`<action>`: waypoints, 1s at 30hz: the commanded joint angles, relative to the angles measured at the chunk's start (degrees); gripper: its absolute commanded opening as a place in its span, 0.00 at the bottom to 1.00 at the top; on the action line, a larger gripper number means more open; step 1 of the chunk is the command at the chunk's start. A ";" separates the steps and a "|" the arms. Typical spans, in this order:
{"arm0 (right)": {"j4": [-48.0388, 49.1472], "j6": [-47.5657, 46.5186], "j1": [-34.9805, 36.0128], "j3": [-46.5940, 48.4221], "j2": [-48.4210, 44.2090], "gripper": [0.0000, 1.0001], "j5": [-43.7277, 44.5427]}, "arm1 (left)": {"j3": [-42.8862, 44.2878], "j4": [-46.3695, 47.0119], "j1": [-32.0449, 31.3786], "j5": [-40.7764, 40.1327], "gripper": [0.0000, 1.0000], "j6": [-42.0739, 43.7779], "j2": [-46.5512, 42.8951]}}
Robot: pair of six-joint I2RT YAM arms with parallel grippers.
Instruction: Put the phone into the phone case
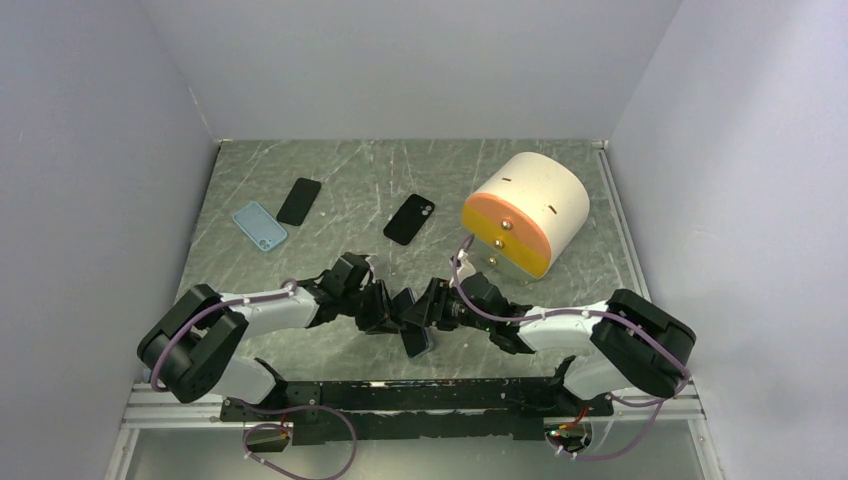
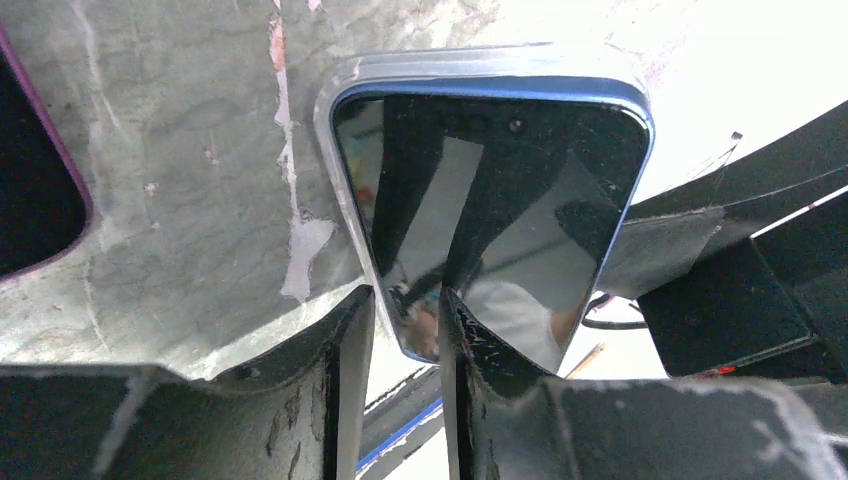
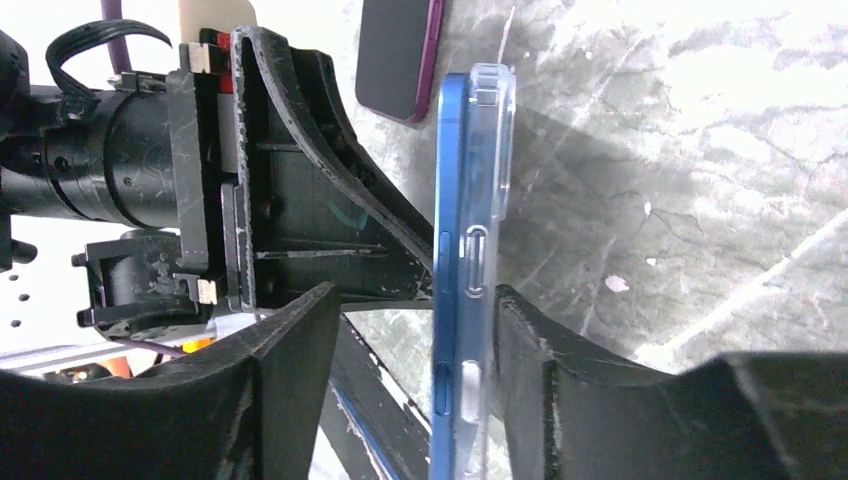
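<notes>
1. Blue phone (image 3: 450, 250) sits tilted in clear plastic case (image 3: 497, 150), near middle of grey table's front edge.
2. Left gripper (image 2: 407, 320) is nearly closed, tips against screen.
3. Right gripper (image 3: 415, 300) stands open, one finger touching case.

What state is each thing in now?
Blue phone, between both hands, partly seated in clear case.
Right hand, open around it.
Left hand, against the phone, grip unclear.
Middle black phone, lying flat.
Left black phone, lying flat.
Light blue phone or case, lying flat.
White drum, on its side.
</notes>
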 commanded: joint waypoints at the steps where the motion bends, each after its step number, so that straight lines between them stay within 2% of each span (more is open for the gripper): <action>1: 7.25 1.77 1.09 -0.36 -3.34 0.56 -3.06 | 0.50 2.25 -0.73 -0.16 0.35 -0.45 -0.68; 6: 3.43 0.89 1.07 -0.38 -4.18 0.45 -2.06 | 0.68 1.91 -0.78 -0.45 0.34 -0.26 -0.20; 11: -0.16 0.19 1.03 0.40 -4.45 0.27 -0.86 | 1.14 1.95 -0.83 -0.44 0.34 -0.15 0.42; 14: -2.35 -0.65 1.05 1.38 -3.93 0.20 -0.62 | 1.28 1.60 -0.79 -0.52 0.34 -0.03 0.46; 16: -3.89 -0.81 1.07 2.15 -3.10 0.24 -0.83 | 1.56 1.21 -0.85 -0.66 0.35 0.21 0.62; 18: -6.19 -1.51 1.08 3.34 -2.36 0.37 -0.76 | 1.92 0.88 -0.80 -0.70 0.35 0.41 0.80; 22: -6.58 -1.87 1.03 3.44 -1.72 0.52 -1.27 | 2.18 1.75 -0.88 -0.40 0.35 0.19 0.59; 30: -8.27 -2.76 1.03 3.42 -4.02 0.58 -0.63 | 4.76 1.01 -0.88 -0.17 0.36 1.28 0.24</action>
